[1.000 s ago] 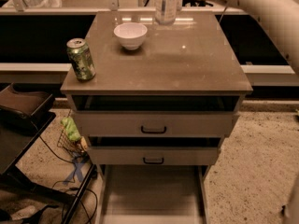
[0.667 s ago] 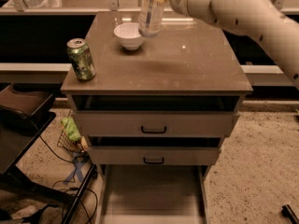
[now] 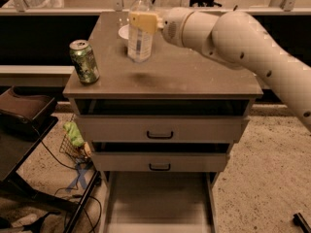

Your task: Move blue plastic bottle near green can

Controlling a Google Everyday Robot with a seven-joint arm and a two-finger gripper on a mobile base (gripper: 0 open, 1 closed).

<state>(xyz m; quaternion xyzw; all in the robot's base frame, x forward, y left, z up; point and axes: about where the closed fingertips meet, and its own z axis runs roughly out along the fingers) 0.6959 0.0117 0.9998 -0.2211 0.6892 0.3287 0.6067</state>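
**Blue plastic bottle** (image 3: 140, 45): clear, white cap, pale label. Upright over the front half of the cabinet top (image 3: 194, 79), left of the middle. Its base looks to be just off the surface, with a dark shadow on the top at its 6 o'clock.

**Gripper** (image 3: 142, 22): two-finger, with pale yellow fingers (image 3: 146, 22) clamped across the bottle's upper body, just below the shoulder. One finger crosses the front. The other is hidden behind the bottle.

**Arm** (image 3: 233, 33): cream casing. It enters from 3 o'clock of the bottle and runs off the right edge of the view.

**Green can** (image 3: 84, 62): mottled green-white print, silver top. Upright near the left front corner of the cabinet top, at 8 o'clock of the bottle and apart from it.

**White bowl** (image 3: 123, 31): on the cabinet top at 10 o'clock of the bottle, mostly hidden behind it.

**Upper drawer** (image 3: 160, 130) and **lower drawer** (image 3: 160, 162): below the top at 6 o'clock, each with a dark handle.

**Green item** (image 3: 73, 132): on the floor at 7 o'clock of the cabinet, resting in a wire basket (image 3: 68, 149).

**Dark side table** (image 3: 19, 140): at 9 o'clock of the drawers.
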